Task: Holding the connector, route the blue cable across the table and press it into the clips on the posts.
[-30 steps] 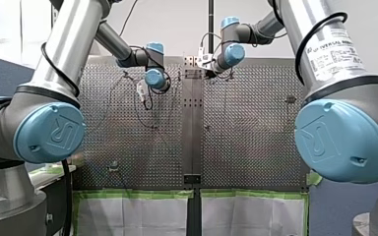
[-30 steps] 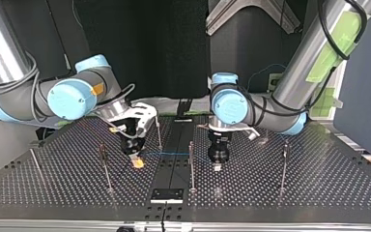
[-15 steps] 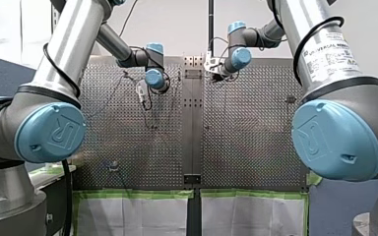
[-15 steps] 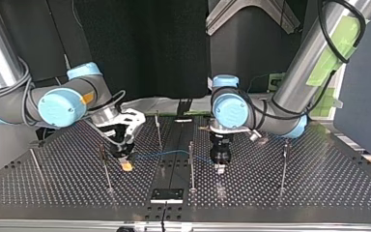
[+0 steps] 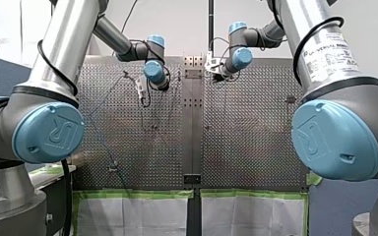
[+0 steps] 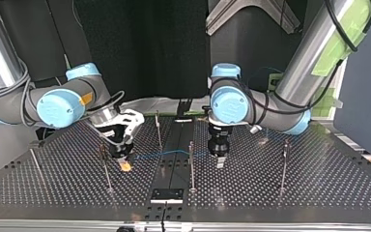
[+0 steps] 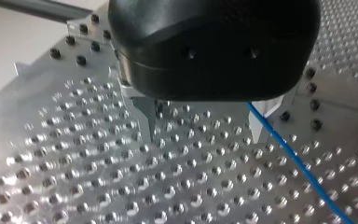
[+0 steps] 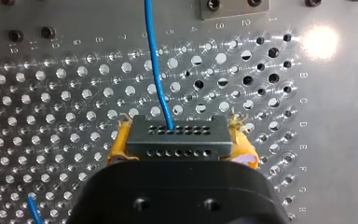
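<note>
Perforated table (image 6: 290, 193), top view | right end effector (image 6: 124, 163): yellow pads (image 8: 116, 149) clamped on connector (image 8: 177, 139), 9 o'clock of centre post (image 6: 191, 164) | blue cable (image 6: 169, 153): connector to left end effector (image 6: 219, 163), 3 o'clock of post | left fingers (image 7: 148, 116): apart

A pale wall (image 5: 177, 24) stands beyond the perforated table (image 5: 251, 137), whose near edge carries seemingly white, green-taped sheeting (image 5: 133, 216).

Grey connector (image 8: 177, 143) in yellow-padded right claw (image 8: 179, 139), blue cable (image 8: 154, 65) ahead.

perforated table (image 6: 319, 183) | thin posts (image 6: 191, 166) upright | black plate (image 6: 166, 195) at edge
</note>
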`<state>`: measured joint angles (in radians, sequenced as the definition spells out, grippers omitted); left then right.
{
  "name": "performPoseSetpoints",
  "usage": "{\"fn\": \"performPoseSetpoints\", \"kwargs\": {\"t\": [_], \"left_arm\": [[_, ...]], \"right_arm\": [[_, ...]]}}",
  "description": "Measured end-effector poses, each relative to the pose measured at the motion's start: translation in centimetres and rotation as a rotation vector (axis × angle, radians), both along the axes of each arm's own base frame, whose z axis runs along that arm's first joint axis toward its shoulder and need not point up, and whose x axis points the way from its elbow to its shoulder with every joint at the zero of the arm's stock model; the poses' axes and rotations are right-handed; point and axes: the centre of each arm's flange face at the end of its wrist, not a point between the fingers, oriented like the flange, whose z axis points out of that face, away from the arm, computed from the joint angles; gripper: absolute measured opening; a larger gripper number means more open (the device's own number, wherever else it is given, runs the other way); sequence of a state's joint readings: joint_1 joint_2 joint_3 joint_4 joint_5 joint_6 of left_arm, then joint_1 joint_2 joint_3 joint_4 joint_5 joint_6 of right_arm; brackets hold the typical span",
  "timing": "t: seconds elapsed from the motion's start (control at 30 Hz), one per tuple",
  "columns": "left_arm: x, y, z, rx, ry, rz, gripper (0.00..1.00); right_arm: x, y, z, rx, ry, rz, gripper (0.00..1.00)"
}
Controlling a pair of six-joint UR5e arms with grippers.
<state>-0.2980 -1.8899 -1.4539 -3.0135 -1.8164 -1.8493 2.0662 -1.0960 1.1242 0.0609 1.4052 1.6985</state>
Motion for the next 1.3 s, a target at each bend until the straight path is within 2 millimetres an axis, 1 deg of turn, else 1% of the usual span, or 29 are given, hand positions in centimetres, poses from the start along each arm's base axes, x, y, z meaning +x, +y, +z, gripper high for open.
{"fn": "performPoseSetpoints", "kwargs": {"t": [0.27,0.37,0.47,0.77,0.97,1.1,1.2,1.3], "left_arm": [[-3.3,-0.1,0.9,0.017,0.030,-0.021,1.00],[-4.3,0.1,1.6,0.016,0.026,-0.024,1.00],[-5.5,-0.2,2.1,0.012,0.023,-0.045,1.00],[-10.3,-1.1,2.9,0.055,0.059,-0.113,1.00],[-12.8,-2.2,5.3,0.065,0.006,-0.127,1.00],[-13.9,-3.4,7.9,0.045,-0.069,-0.126,1.00],[-14.2,-4.5,8.6,0.050,-0.084,-0.126,1.00],[-14.2,-5.7,8.6,0.060,-0.081,-0.127,1.00]], "right_arm": [[0.0,0.0,0.0,0.000,0.000,0.000,0.00],[0.1,0.1,0.0,0.000,0.000,0.001,0.00],[0.1,0.1,0.0,0.000,0.000,0.002,0.00],[0.1,0.3,0.4,-0.004,-0.002,0.003,0.00],[-0.2,0.3,0.9,-0.009,-0.008,0.000,0.00],[-0.2,0.4,1.0,-0.009,-0.009,-0.001,0.00],[-0.2,0.4,1.0,-0.007,-0.010,-0.001,0.00],[-0.2,0.4,1.0,-0.007,-0.010,0.000,0.00]]}}
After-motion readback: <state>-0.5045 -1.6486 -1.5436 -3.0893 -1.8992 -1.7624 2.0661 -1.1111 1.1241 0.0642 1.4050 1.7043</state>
